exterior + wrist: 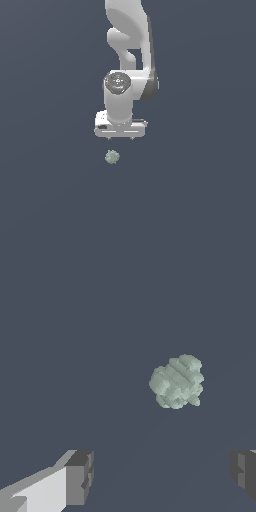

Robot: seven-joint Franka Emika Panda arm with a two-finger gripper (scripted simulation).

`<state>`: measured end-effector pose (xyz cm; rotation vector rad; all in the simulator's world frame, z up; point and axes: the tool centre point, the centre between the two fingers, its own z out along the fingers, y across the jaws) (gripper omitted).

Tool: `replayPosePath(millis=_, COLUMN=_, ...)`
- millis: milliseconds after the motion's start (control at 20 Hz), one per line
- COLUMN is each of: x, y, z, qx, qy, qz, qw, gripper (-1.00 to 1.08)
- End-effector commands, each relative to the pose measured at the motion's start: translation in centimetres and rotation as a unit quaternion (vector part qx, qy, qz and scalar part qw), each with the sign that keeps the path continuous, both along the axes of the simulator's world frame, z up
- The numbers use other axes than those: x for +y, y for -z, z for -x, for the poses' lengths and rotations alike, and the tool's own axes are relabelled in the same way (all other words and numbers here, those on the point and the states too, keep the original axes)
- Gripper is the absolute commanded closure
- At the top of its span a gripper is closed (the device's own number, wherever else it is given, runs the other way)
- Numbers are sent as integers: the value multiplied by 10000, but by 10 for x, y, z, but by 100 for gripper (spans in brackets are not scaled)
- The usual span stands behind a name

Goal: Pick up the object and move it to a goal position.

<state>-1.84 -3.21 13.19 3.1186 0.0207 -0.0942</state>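
Exterior view: hand (120, 137) open, above ball (112, 157)

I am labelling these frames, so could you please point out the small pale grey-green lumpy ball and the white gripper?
Pale grey-green lumpy ball (176, 381): wrist view, middle of its mottled surface.
White gripper (120, 138): exterior view, midway between its short fingertips, above the ball.

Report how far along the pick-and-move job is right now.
Done: nothing of the pick yet; the ball lies free on the floor, untouched. In hand: the gripper hangs above it, open, with fingertips wide apart in the wrist view and the ball not between them. Left: line up, descend, grasp, lift, carry to the goal, which no picture shows.
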Motion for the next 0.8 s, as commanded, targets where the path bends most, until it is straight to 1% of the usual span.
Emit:
replayPosePath(millis=0, x=-5, y=5, z=-5, qx=-34, qy=76, qz=-11, qw=10000, gripper=-92)
replayPosePath(millis=400, x=-32, y=31, z=-32, qx=-229, qy=461, qz=-70, qw=9987, gripper=-92)
replayPosePath(millis=750, x=-44, y=43, z=-42, qx=-306, qy=614, qz=-90, qw=9976, gripper=-92)
